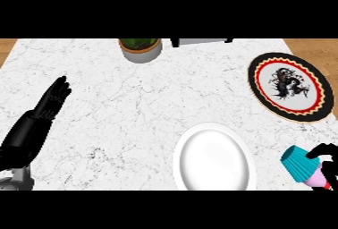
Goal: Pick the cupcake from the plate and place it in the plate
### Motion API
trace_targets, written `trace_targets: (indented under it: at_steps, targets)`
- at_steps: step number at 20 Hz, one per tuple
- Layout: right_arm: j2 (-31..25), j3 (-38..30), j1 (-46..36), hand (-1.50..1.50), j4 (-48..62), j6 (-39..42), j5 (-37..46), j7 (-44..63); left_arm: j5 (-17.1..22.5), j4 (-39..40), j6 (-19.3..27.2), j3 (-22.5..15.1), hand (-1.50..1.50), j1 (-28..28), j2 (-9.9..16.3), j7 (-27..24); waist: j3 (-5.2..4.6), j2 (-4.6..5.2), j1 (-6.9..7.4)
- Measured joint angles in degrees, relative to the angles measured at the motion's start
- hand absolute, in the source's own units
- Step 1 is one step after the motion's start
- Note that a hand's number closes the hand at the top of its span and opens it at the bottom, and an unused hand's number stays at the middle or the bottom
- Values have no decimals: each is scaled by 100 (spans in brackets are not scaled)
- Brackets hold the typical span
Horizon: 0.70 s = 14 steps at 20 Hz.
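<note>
Right hand (325, 154) at the lower right edge looks curled round the tilted teal-wrapped cupcake (302, 165), mostly cropped though. Keep it level and carry it to the patterned plate (288, 86) upper right. Left hand (54, 96) rests with fingers straight.

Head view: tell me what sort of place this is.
Probably a kitchen or dining counter. The top is white marble with wood at its edges; on it lie a plain white plate and a patterned plate, a potted plant stands at the back, and the right hand holds a cupcake.
</note>
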Motion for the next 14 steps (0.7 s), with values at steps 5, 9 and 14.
trace_targets:
  at_steps: [5, 9, 14]
  targets:
    - [48, -1035, 741, 150, 409, -216, -796, -782, -62, -28, -96, -169, 0, -193, -99, 52, -9, 56, 302]
    - [309, -1545, 827, 150, 897, 0, -1287, -1363, -99, -63, -165, -222, 0, -368, -170, 141, -14, 85, 483]
    - [786, -1561, -2, 150, 1890, 330, -1523, -1702, -137, 61, -279, -257, 0, -615, -264, 233, -14, 117, 655]
